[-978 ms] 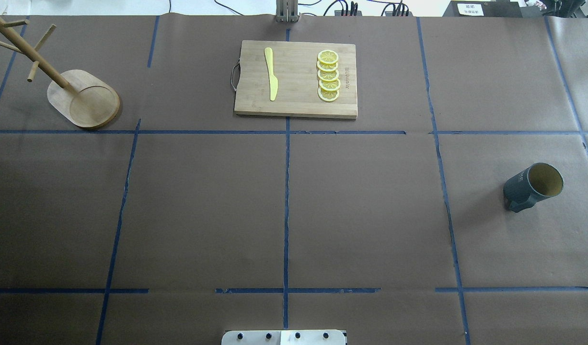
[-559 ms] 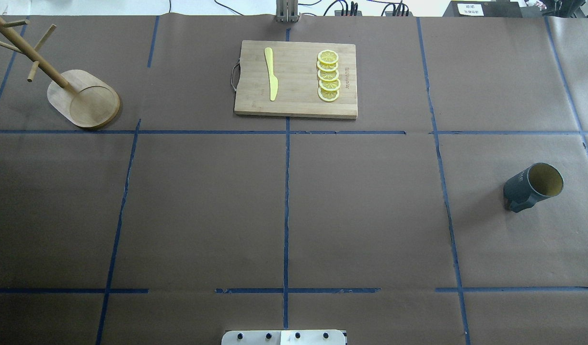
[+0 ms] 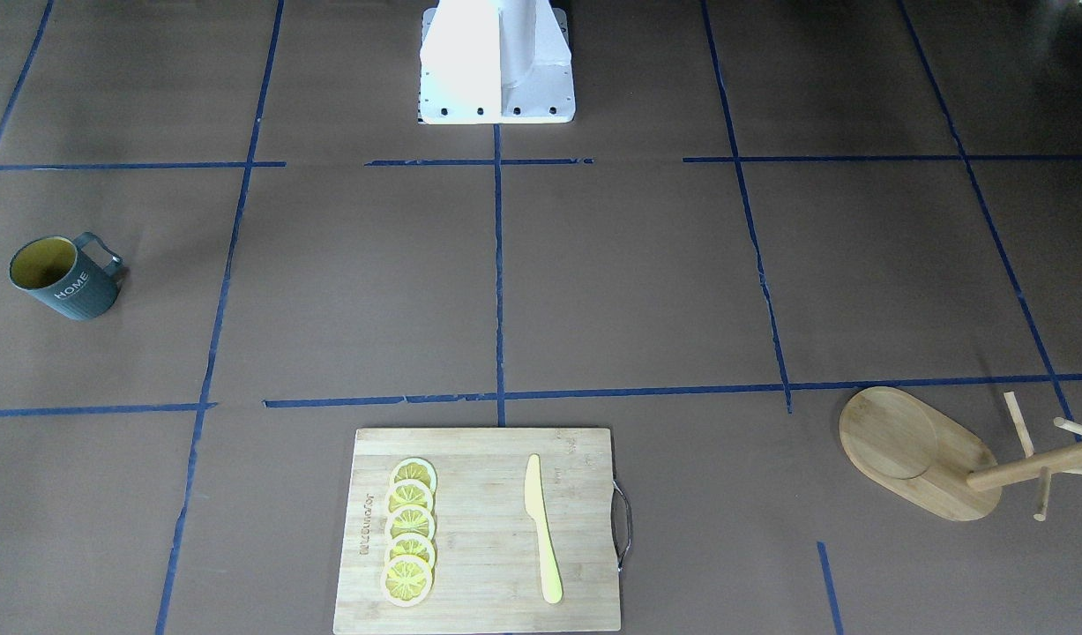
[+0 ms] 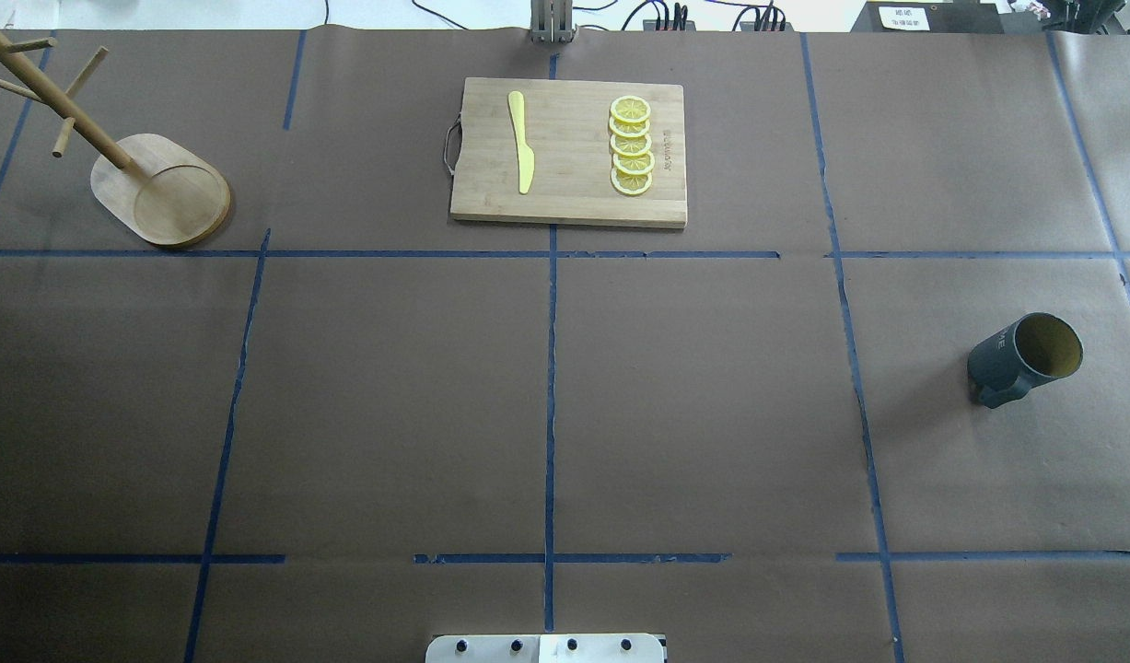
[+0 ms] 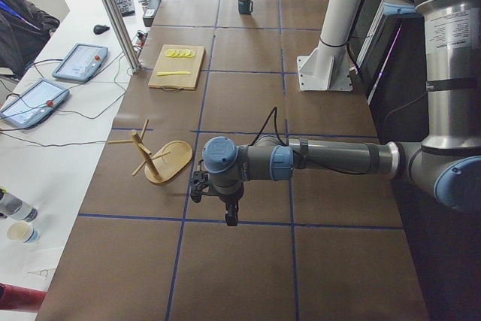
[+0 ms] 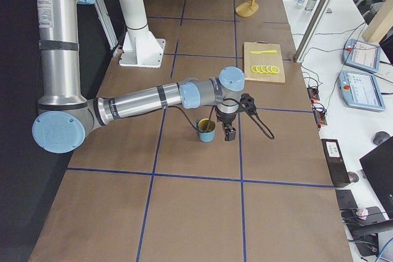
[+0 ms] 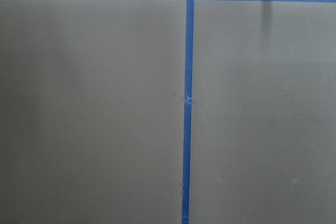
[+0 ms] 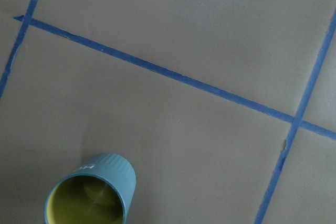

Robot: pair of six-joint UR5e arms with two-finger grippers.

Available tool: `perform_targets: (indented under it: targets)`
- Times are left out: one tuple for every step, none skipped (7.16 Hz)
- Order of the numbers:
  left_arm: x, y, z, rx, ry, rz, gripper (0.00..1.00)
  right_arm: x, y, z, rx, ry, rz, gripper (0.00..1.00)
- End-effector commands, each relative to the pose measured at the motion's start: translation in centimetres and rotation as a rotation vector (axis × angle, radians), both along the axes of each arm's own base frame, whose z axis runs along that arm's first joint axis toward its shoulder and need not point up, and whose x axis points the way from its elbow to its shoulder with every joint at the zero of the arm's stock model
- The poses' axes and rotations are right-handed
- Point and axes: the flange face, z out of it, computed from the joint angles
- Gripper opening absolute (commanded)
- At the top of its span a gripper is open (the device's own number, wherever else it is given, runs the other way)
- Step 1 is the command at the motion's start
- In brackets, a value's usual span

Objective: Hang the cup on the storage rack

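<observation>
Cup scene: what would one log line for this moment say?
cup upright, ungrasped | storage rack pegs bare | right gripper near cup, state unclear | left gripper clear of storage rack, state unclear

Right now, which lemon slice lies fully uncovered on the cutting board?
The lemon slice farthest from the robot; the other four are each partly overlapped.

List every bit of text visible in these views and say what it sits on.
"HOME": white letters on the side of the cup.
Brand mark burnt into the cutting board: too blurred to read.
White label at the table's far edge: too small to read.
Right arm sticker: too small to read.
Left arm sticker: too small to read.
</observation>
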Motion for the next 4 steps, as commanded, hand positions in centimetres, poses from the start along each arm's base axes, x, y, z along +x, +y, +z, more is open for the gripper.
perform_targets:
  targets:
    - [0.0,0.0,0.0,-0.001,0.001,-0.001,1.00,-4.6,0.3,-1.3,-0.008,-0.033,0.028,1.00]
    - [0.0,0.0,0.0,-0.001,0.001,-0.001,1.00,-7.6,1.5,-0.9,-0.004,-0.052,0.064,1.00]
    - [0.0,0.0,0.0,-0.001,0.001,-0.001,1.00,-8.0,3.6,1.0,0.031,-0.044,0.062,1.00]
    - [0.0,0.0,0.0,0.000,0.001,-0.001,1.00,-7.9,4.9,2.1,0.044,-0.047,0.052,1.00]
